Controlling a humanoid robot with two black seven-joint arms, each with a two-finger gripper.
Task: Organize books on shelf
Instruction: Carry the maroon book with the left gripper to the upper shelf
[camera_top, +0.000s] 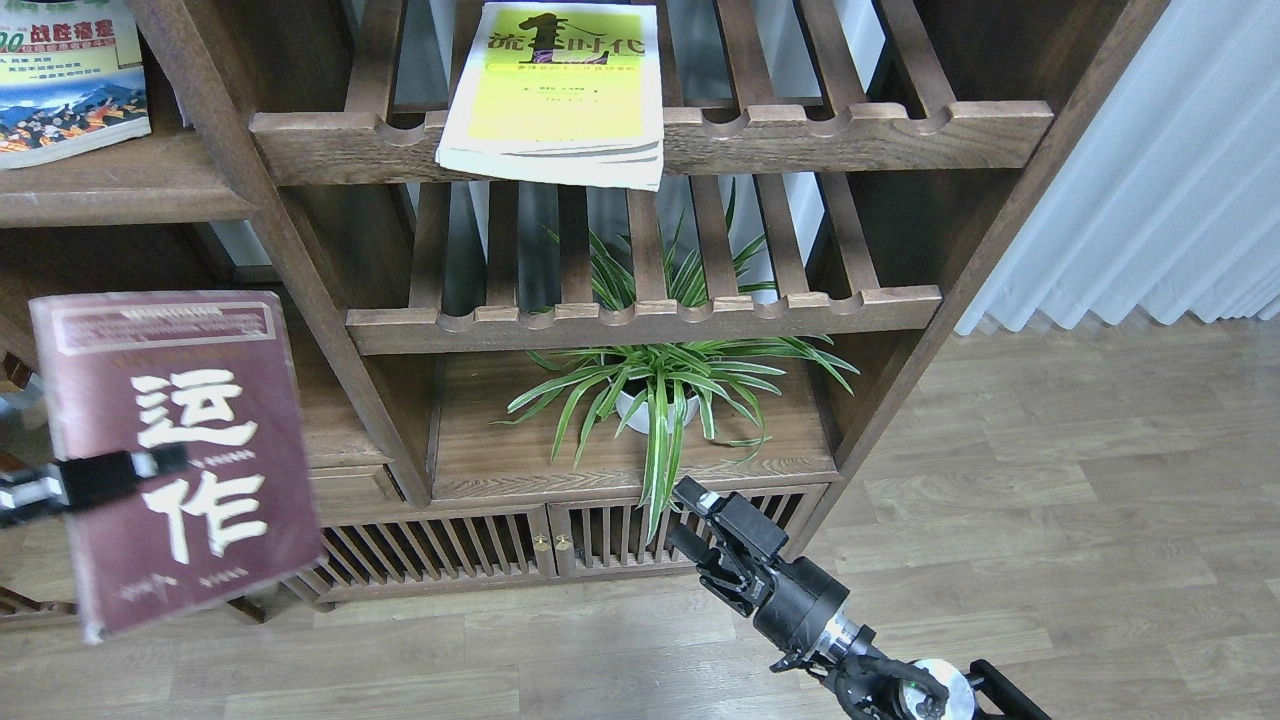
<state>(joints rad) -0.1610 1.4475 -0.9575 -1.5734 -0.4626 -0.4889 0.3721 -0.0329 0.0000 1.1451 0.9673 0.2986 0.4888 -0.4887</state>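
Note:
My left gripper (150, 465) is shut on the maroon book (180, 450) with big white characters and holds it in the air at the far left, in front of the bookcase's lower left part. The yellow-green book (555, 95) lies on the upper slatted rack, overhanging its front rail. The white-green "300" book (65, 80) lies on the solid dark-brown shelf board (130, 190) at the top left. My right gripper (690, 520) is open and empty, low in front of the cabinet doors.
A potted spider plant (660, 385) stands in the lower middle compartment. Two slatted racks (650, 315) with scalloped rails are above it. Slatted cabinet doors (540, 545) are below. A white curtain (1150, 170) hangs at the right over wooden floor.

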